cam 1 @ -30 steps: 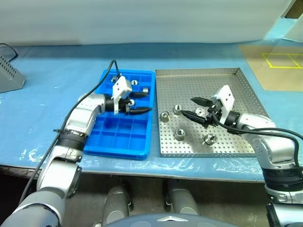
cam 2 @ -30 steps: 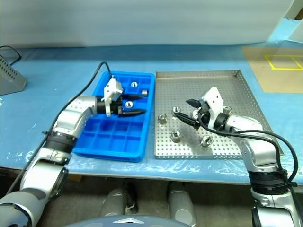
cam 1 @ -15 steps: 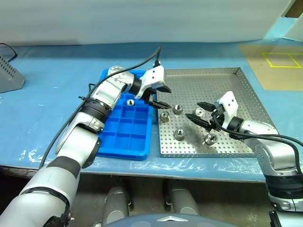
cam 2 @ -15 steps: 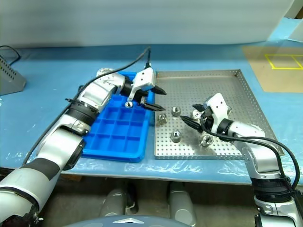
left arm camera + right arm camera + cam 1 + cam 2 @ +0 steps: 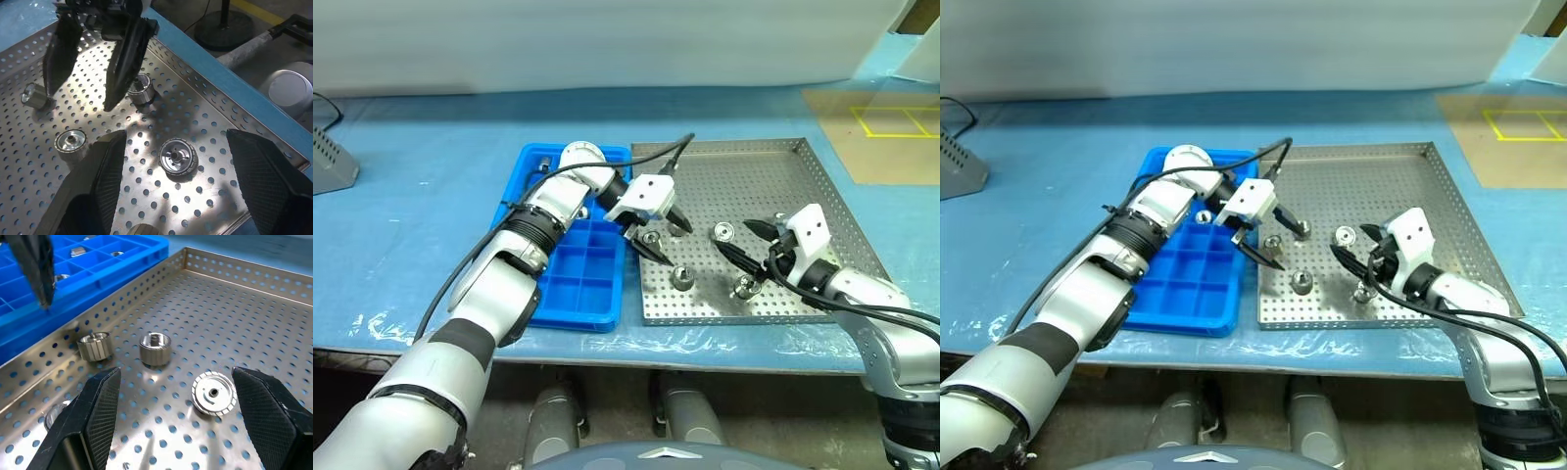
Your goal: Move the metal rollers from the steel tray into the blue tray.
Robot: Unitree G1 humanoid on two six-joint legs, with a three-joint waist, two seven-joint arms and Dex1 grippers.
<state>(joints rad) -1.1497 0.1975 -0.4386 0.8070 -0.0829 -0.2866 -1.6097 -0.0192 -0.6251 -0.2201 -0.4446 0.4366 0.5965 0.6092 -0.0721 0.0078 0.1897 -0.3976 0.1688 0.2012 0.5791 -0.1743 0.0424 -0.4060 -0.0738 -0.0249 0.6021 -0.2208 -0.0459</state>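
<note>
The steel tray (image 5: 754,176) holds several loose metal rollers, among them one (image 5: 682,277) near its front and one (image 5: 722,232) mid-tray. My left gripper (image 5: 658,238) is open and hangs over the tray's left part, tilted down. A roller (image 5: 178,156) lies on the tray floor between its fingers, untouched. My right gripper (image 5: 736,237) is open and empty, low over the tray's middle and pointing left towards the left gripper. A roller (image 5: 213,391) lies just in front of it. The blue tray (image 5: 578,284) sits left of the steel tray, with rollers (image 5: 78,252) in its far compartments.
Both trays rest on a blue-covered table (image 5: 431,137). A grey box (image 5: 328,162) stands at the far left. A brown board with yellow tape (image 5: 886,122) lies at the far right. The left arm's cable (image 5: 607,166) arches over the blue tray.
My left gripper swung right from above the blue tray to over the steel tray and tipped downward. My right gripper drew back a little towards the right front.
</note>
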